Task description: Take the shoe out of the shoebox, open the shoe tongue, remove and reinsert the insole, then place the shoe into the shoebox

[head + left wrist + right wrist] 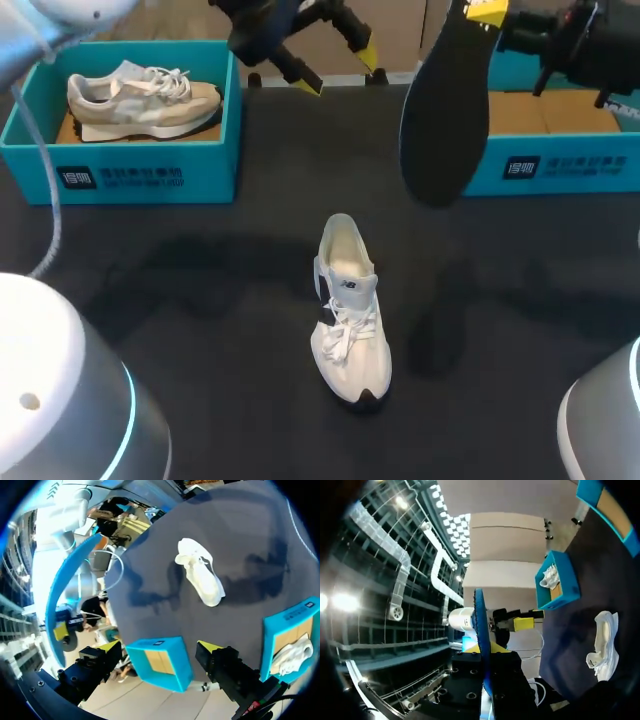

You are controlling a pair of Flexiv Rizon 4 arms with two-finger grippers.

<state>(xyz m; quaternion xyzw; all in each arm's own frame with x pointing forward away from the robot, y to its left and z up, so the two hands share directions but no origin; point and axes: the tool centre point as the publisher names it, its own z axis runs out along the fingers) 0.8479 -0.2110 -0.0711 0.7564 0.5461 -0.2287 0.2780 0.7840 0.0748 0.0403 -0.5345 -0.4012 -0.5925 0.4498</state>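
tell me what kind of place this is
Probably a robot test bench for shoe handling: a dark table, two teal shoeboxes, a white shoe, and my right hand holding an insole.

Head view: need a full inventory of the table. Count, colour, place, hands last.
white shoe: 1, white, mid-table, lying with its toe toward the camera, tongue open
insole: 1, dark on the face shown, held up in the air over the table's far right
left shoebox: 1, teal, far left
beige shoe: 1, beige and white, inside the left shoebox
right shoebox: 1, teal, far right, no shoe visible in it
table: 1, dark top
left hand: 1, yellow tips, open, above the far edge, holding nothing
right hand: 1, yellow tips, shut on the insole's upper end
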